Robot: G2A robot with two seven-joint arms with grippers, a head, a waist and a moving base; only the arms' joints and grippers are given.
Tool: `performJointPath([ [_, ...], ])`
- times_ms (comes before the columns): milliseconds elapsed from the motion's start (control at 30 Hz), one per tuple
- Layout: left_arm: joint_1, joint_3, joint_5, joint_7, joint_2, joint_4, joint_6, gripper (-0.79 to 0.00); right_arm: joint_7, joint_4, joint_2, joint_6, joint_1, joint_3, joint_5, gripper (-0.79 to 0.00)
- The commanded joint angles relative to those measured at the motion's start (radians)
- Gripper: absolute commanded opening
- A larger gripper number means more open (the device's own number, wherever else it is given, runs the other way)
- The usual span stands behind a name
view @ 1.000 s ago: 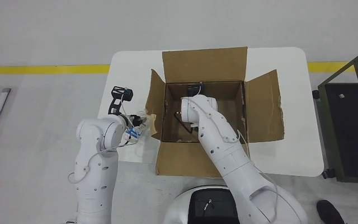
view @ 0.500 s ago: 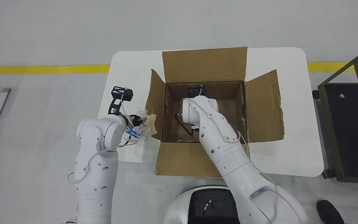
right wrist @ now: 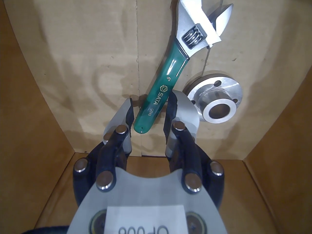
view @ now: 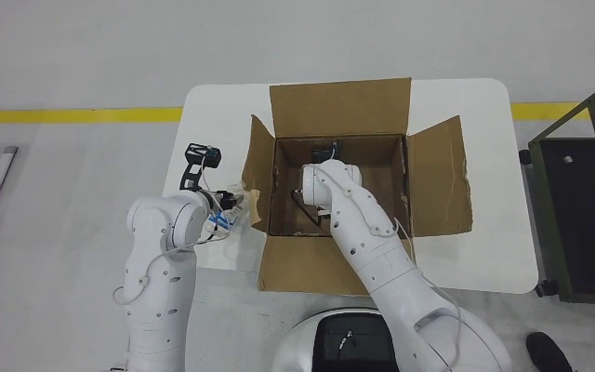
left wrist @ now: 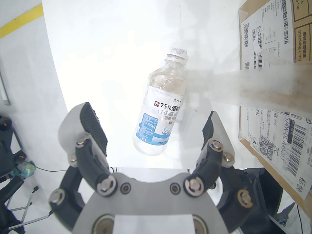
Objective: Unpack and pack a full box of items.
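Right wrist view: your right pincer (right wrist: pixel 151 99) straddles the wrench (right wrist: pixel 192 25) handle on the box (right wrist: pixel 73 49) floor, fingers apart (ready to clamp). Your left pincer (left wrist: pixel 150 113) hangs spread over the bottle (left wrist: pixel 165 91) on the counter (left wrist: pixel 109 37).

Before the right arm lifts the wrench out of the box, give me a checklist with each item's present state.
1. Handle of the wrench sits inside the right gripper: ok.
2. Grip firm on that handle: not yet.
3. The metal flange clear of the right gripper: cannot tell; it lies close beside it.
4. Flaps of the box folded open overhead: ok.
5. The left gripper open and outside the box, over the bottle lying on the table: ok.
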Motion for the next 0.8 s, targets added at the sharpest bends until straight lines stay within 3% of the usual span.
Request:
performJointPath([
  [0, 0.000, 0.000, 0.000, 0.000, 0.000, 0.000, 0.000, 0.000, 0.001, -0.004, 0.000, -0.001, -0.001, 0.000, 0.000, -0.456],
  [500, 0.000, 0.000, 0.000, 0.000, 0.000, 0.000, 0.000, 0.000, -0.004, 0.010, 0.002, 0.004, -0.002, 0.005, 0.005, -0.437],
  [767, 0.000, 0.000, 0.000, 0.000, 0.000, 0.000, 0.000, 0.000, -0.010, 0.023, 0.001, 0.010, 0.004, 0.006, 0.009, -0.514],
])
